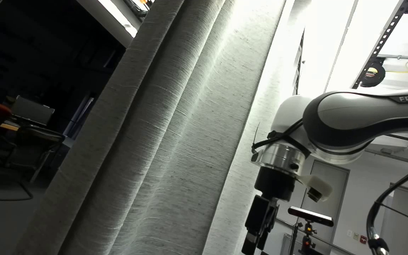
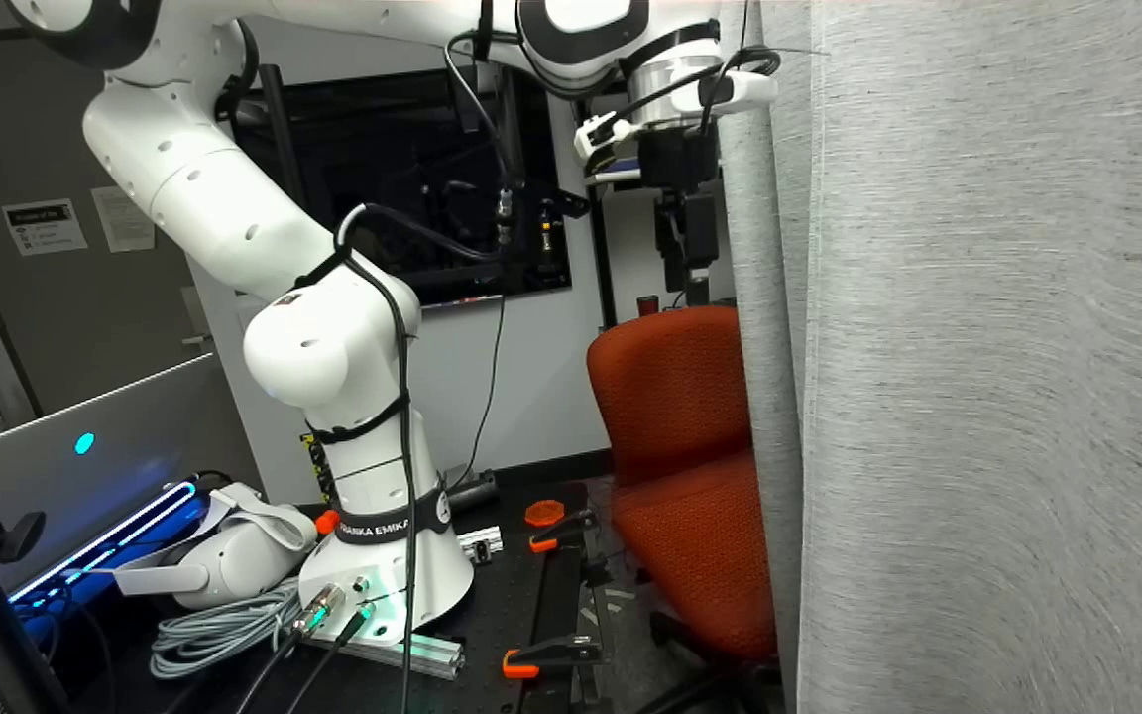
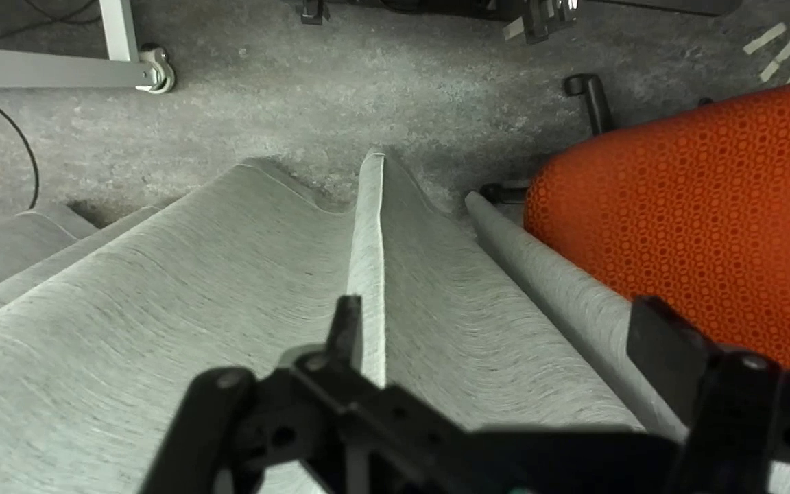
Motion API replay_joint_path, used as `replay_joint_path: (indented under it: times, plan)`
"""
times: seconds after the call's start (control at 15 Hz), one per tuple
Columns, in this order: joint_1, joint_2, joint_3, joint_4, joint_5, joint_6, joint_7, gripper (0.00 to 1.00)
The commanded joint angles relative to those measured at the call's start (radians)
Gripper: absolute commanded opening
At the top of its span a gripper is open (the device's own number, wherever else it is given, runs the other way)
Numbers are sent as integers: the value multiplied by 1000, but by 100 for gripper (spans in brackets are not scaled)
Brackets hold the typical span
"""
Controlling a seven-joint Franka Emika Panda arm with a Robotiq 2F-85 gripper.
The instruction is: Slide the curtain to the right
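Note:
The curtain is a tall light grey-white drape with long vertical folds. It fills the middle of an exterior view [image 1: 175, 152] and the right side of an exterior view [image 2: 1007, 357]. In the wrist view the curtain [image 3: 230, 254] hangs down to the floor below the fingers, with a bright hem edge by the left finger. My gripper [image 3: 501, 343] is open, its fingers wide apart, with curtain folds seen between and below them. In both exterior views the gripper [image 1: 255, 244] [image 2: 687, 283] points down beside the curtain's edge. Whether it touches the fabric I cannot tell.
An orange chair [image 2: 670, 397] stands behind the curtain edge, below the gripper; it shows at right in the wrist view [image 3: 683, 226]. A camera on a tripod [image 1: 310, 216] stands near the gripper. A wheeled metal frame [image 3: 59, 68] is on the floor. The black table [image 2: 507, 615] holds the robot base.

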Motion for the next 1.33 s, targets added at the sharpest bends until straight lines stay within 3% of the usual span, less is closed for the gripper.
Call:
replay_joint_path:
  times: [0.0,0.67,0.73,1.27]
  plan:
    - [53,-8,21,-17,-11,29,-76,95]
    - [250,-22,80,-44,38,36,-249,98]
    - [220,0,94,-28,18,24,-180,98]
    - [240,-1,92,-30,22,24,-221,98]
